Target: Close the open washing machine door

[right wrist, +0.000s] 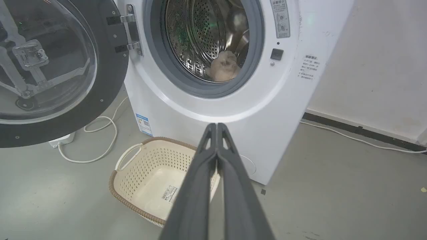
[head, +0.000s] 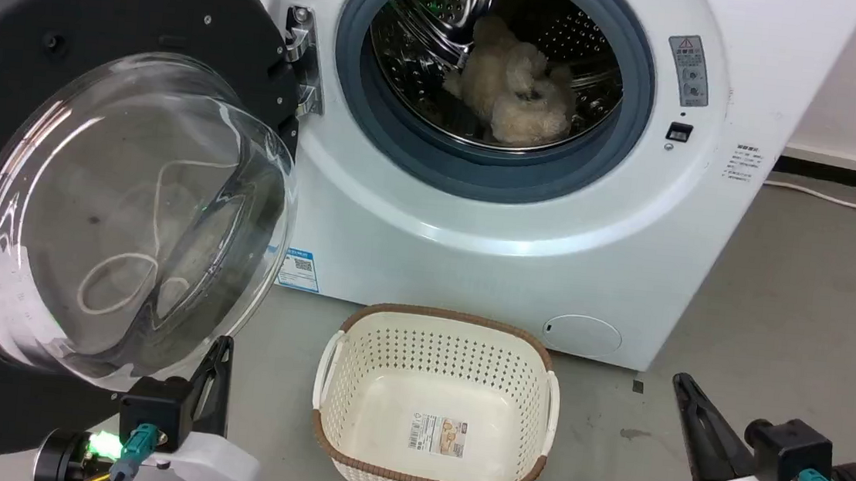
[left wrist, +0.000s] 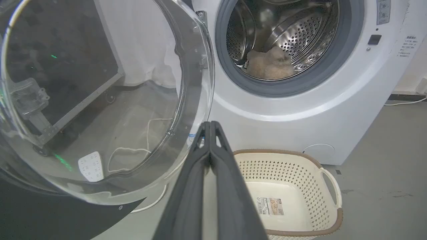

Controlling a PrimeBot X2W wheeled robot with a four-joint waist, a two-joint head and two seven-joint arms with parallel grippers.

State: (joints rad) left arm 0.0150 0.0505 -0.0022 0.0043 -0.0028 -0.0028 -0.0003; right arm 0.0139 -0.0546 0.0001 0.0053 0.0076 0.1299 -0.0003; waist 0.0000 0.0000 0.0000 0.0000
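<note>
here the washing machine door (head: 114,197) is standing wide open on the robot's left, hanging from its hinge (head: 301,51) at the left rim of the drum opening (head: 480,179), its clear glass bowl bulging outward. the left gripper (left wrist: 210,124) is holding its two fingers pressed together with nothing between them; in the head view it is sitting just below the lower edge of the glass. the right gripper (right wrist: 216,125) is likewise clenched and empty, hovering low on the right, well apart from the door. a pale fluffy item (head: 515,85) is lying deep in the drum, and a cream basket (head: 445,316) is resting on the floor just before the machine.

judging from this layout, the closing push is not yet begun. several hazards are presenting themselves. closed fingertips pressing on the curved, slick glass are likely to skid off, the black ring offering surer contact. a push landing close to the hinge is giving little leverage and may be stalling the swing. too gentle a push may be leaving the door against the frame unlatched. the left arm, sitting beneath the door, is risking a clip from the ring as it sweeps. whether the basket is lying clear of the door's arc cannot be told.
</note>
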